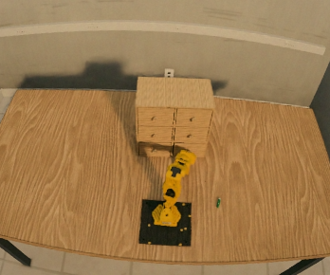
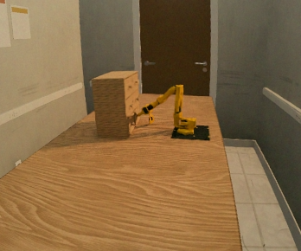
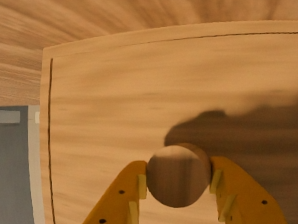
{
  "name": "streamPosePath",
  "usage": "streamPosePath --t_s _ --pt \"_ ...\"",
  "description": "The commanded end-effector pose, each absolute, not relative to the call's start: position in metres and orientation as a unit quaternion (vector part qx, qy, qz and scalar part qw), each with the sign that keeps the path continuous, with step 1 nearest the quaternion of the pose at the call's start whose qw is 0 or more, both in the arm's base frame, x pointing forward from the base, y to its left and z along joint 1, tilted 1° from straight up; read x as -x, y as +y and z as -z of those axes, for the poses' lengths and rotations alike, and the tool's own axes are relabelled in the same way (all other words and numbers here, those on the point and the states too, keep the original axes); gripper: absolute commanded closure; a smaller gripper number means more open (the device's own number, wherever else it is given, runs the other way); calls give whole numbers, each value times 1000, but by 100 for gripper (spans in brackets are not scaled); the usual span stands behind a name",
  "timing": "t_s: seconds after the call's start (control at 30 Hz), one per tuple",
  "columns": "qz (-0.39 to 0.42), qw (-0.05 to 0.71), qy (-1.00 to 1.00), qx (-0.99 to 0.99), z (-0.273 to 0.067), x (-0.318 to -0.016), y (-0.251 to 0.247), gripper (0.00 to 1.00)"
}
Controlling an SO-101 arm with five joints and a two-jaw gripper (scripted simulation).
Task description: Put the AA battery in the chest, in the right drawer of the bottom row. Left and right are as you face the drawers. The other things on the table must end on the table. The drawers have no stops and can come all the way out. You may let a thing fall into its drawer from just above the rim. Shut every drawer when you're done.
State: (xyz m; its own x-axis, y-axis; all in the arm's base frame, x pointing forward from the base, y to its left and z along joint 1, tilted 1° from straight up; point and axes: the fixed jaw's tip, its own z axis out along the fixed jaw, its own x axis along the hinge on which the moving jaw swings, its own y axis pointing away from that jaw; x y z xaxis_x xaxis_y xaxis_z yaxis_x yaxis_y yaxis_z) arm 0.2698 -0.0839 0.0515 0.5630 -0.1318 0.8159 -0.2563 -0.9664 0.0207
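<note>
The wooden chest point(image 1: 174, 92) point(image 2: 110, 108) has two columns of three drawers, all looking shut. My gripper point(image 2: 136, 115) point(image 3: 179, 171) is at the front of the right drawer of the bottom row point(image 1: 200, 150) point(image 3: 110, 110). In the wrist view its two fingers are shut on that drawer's round knob point(image 3: 177, 182), one on each side. A thin dark seam runs around the drawer front. In the top view the arm hides the fingertips and knob. The AA battery point(image 1: 218, 202), small and green, lies on the table to the right of the arm's base. It is not seen in the other views.
The arm's base stands on a black mat point(image 1: 148, 237) point(image 2: 205, 134) near the table's front edge. The arm reaches from it to the chest. The wall point(image 1: 100, 57) is behind the chest. The other drawers' small knobs stick out above and to the left of the gripper.
</note>
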Motion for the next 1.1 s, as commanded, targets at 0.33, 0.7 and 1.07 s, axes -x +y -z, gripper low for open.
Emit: streamPosePath --t_s 0.33,0.7,1.07 --pt "-456 68 -110 -881 -52 -270 -84 88" --pt "-456 68 -110 -881 -52 -270 -84 82" --pt "-455 69 -119 -880 -54 -261 -85 79"
